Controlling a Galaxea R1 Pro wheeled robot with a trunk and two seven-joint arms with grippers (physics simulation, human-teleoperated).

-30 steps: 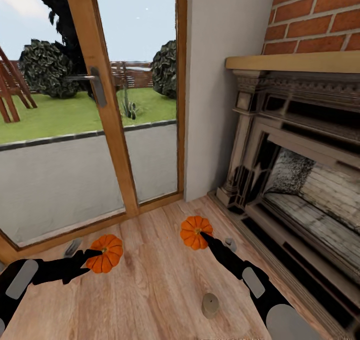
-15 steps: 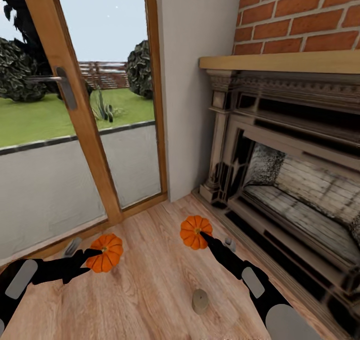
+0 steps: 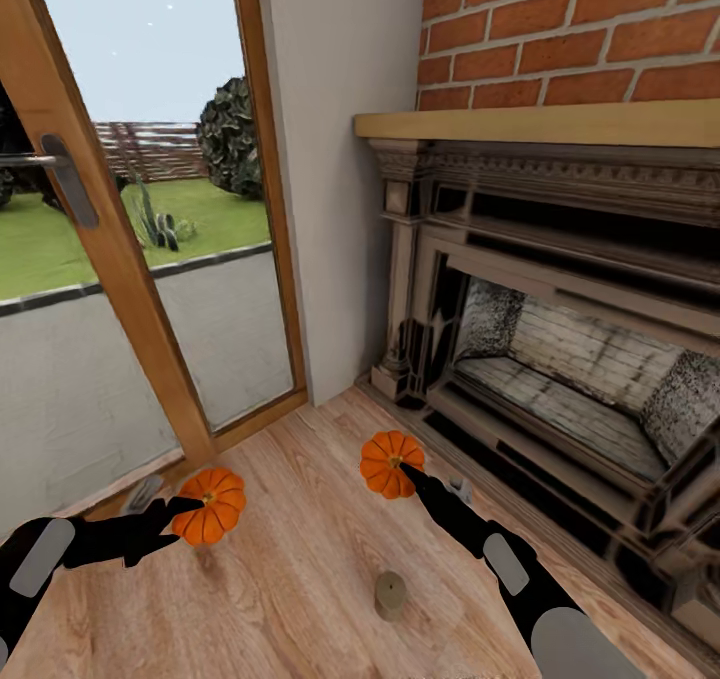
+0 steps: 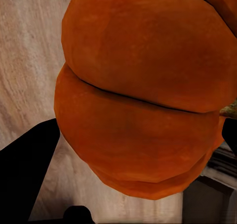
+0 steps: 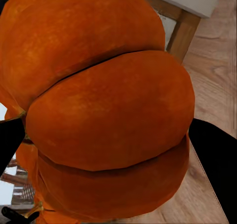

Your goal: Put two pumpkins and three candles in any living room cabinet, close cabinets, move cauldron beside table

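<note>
Two pumpkins are held off the wood floor (image 3: pixel 290 579): left pumpkin (image 3: pixel 209 506) is clamped at the left gripper (image 3: pixel 190 505) tips, right pumpkin (image 3: pixel 392 463) at the right gripper (image 3: pixel 406 471) tips. One candle (image 3: pixel 390 594) is seen upright on the floor btwn both arms, nr the fireplace (image 3: pixel 560 359).

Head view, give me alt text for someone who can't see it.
Each black gripper, left and right, holds a small ribbed bright-orange pumpkin, left one and right one, above a pale wood plank floor. A squat grey-brown candle stub stands on the floor between the arms, with an ornate beige fireplace surround ahead on the right and a wood-framed glass door on the left.
</note>
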